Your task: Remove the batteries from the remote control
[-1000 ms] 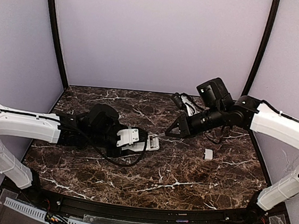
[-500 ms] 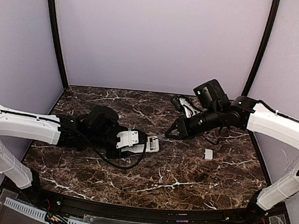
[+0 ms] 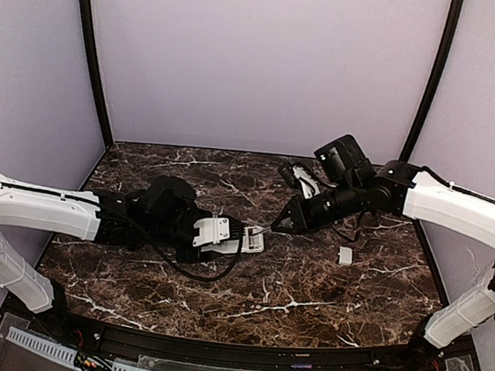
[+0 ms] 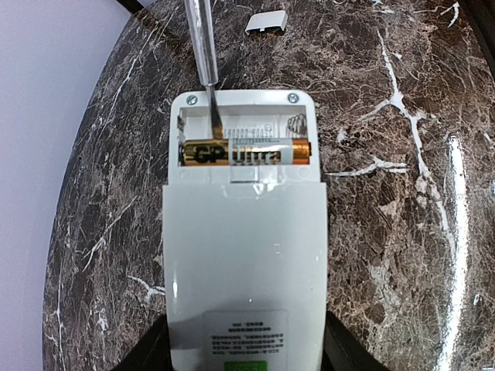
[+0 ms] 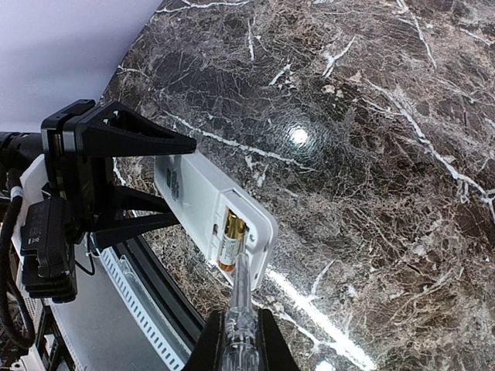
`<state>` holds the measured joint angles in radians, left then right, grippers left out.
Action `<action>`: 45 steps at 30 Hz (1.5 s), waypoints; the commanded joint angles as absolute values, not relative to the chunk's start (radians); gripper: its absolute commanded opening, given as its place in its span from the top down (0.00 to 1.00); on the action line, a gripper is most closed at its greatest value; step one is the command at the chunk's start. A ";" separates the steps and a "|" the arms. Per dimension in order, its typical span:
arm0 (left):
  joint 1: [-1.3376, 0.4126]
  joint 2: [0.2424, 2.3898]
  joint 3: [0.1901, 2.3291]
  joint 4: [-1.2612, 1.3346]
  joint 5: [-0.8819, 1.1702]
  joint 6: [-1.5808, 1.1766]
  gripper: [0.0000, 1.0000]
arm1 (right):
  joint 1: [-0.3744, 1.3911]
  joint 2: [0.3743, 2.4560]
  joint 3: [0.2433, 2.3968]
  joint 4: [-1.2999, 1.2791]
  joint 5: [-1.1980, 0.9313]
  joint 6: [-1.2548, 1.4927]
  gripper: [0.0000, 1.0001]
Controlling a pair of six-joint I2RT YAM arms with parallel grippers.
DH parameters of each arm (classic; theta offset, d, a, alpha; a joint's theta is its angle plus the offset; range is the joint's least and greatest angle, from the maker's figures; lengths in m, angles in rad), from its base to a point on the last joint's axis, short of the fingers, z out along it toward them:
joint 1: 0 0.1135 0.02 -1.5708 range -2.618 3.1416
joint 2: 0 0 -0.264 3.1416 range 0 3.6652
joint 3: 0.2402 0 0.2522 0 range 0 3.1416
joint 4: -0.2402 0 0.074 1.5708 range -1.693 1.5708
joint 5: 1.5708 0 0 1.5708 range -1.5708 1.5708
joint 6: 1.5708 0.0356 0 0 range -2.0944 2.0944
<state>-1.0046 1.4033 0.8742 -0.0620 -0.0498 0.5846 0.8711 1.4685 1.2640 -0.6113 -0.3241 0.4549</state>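
The left tool (image 3: 229, 235) clamps the remote control (image 4: 244, 232) by its long edges, back side up, low over the middle of the tabletop (image 3: 307, 289) (whether it rests on the marble I cannot tell). Its bay is uncovered, and one gold battery (image 4: 246, 152) lies crosswise in it. The right tool (image 5: 241, 344) grips a slim screwdriver (image 5: 240, 294), its tip in the bay at the battery near one end. A small white plastic piece (image 3: 344, 256) lies well apart to the right.
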 commanded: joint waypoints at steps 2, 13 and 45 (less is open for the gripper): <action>-1.011 1.363 0.864 -0.034 -0.039 0.592 1.00 | 0.882 1.486 1.279 -0.612 -0.306 0.460 1.00; -1.011 1.351 0.844 -0.012 -0.011 0.605 1.00 | 0.875 1.447 1.192 -0.488 -0.389 0.456 1.00; -1.013 1.404 0.750 0.166 -0.111 0.640 1.00 | 0.803 1.525 1.144 -0.423 -0.460 0.410 1.00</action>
